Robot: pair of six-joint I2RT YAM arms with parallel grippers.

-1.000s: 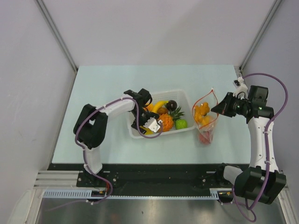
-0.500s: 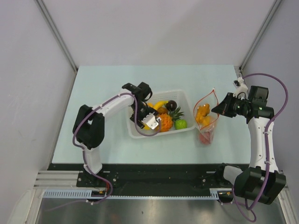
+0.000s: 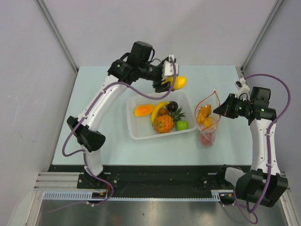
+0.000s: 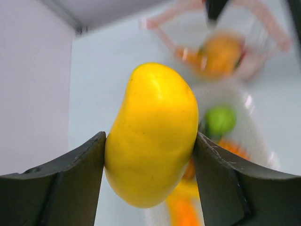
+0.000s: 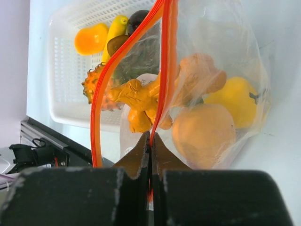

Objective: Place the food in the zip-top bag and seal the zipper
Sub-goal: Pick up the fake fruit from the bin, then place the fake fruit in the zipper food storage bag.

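My left gripper (image 3: 173, 83) is shut on a yellow mango-shaped toy fruit (image 3: 179, 82) (image 4: 151, 134) and holds it high above the far rim of the white basket (image 3: 133, 129). The clear zip-top bag (image 3: 207, 120) stands open right of the basket with orange, yellow and red fruits inside (image 5: 203, 134). My right gripper (image 3: 220, 109) (image 5: 150, 137) is shut on the bag's red-orange zipper strip (image 5: 167, 61) at its right edge. The basket holds a banana (image 3: 158, 109), a pineapple (image 3: 164, 123), a green fruit (image 3: 182, 125), a dark fruit (image 3: 172, 105) and an orange piece (image 3: 143, 110).
Grey walls stand behind the pale table (image 3: 103, 89) and on both sides. The basket lies mid-table, between the arms. A black rail (image 3: 155, 174) runs along the table's near edge.
My left gripper has risen out of the basket with the yellow fruit and swung up and right, toward the bag. The right gripper and bag have stayed put.
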